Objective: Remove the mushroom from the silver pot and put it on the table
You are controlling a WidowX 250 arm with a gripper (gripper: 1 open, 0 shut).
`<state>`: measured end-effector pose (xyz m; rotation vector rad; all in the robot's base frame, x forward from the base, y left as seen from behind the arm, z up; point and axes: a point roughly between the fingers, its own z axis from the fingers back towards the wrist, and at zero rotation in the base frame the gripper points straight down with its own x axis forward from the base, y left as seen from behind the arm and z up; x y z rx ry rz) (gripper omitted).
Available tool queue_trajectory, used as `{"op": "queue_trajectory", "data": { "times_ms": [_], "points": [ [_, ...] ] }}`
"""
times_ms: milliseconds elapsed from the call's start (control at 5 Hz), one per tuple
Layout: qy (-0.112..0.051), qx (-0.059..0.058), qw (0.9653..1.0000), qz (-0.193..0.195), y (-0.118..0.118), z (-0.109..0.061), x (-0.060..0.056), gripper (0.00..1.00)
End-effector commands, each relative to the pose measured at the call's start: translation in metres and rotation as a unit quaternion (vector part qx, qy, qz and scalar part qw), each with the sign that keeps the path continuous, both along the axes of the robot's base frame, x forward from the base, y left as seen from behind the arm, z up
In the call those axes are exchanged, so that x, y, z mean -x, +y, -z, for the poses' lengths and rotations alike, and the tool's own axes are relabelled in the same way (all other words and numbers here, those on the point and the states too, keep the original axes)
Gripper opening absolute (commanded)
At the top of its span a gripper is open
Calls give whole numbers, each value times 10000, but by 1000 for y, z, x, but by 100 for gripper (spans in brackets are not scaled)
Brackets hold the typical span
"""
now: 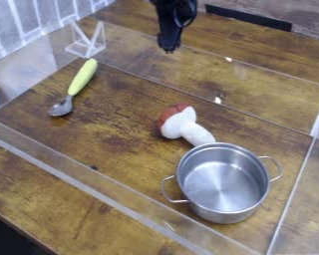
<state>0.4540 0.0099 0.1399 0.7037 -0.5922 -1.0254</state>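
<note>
The mushroom (182, 122), white stem and reddish-brown cap, lies on its side on the table (123, 129), just beyond the silver pot (223, 181). The pot stands upright at the front right and its pale inside holds nothing. My gripper (167, 42) hangs high over the far side of the table, well apart from the mushroom and the pot. It is open and holds nothing.
A spoon (73, 85) with a yellow-green handle lies at the left of the table. Clear acrylic walls (229, 70) run along the table's edges, with a clear stand (85, 40) at the far left corner.
</note>
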Motion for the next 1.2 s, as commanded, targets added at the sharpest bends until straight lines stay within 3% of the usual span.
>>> {"op": "queue_trajectory", "data": {
  "times_ms": [0, 1000],
  "points": [
    [-568, -41, 9983, 102, -7, -30, 0, 0],
    [-1030, -473, 9936, 24, -3, -12, -2, 0]
  ]
}}
